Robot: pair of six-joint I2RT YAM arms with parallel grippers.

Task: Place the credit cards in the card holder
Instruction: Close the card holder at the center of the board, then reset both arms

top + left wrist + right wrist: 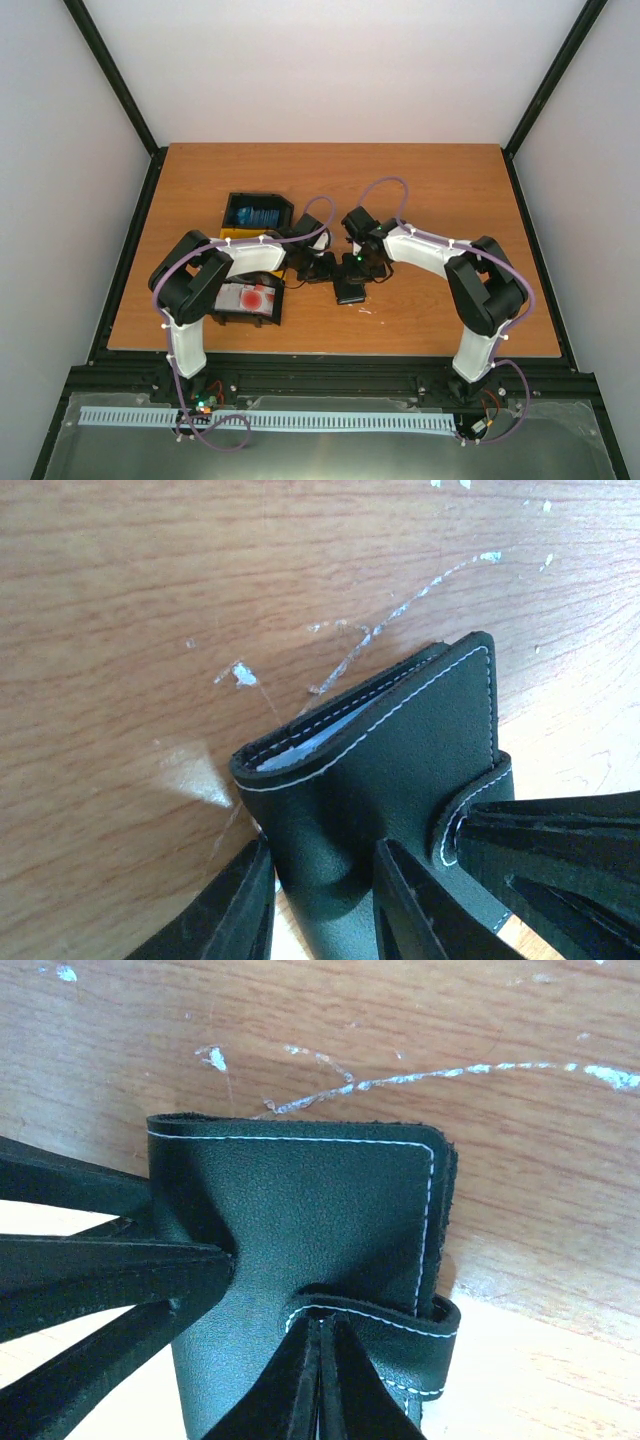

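Black card holder clamped in our left gripper, right gripper pinching its tab — one card looks in, we reckon, more credit cards in bins at 9 and 10 o'clock.

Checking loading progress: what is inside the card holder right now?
A pale sliver, likely a card edge, shows between the leaves of the card holder. The closed black cover hides everything deeper, including the count.

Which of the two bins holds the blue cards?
The far bin, with the yellow edge, holds the blue cards. The near bin shows a white card with red blotches instead.
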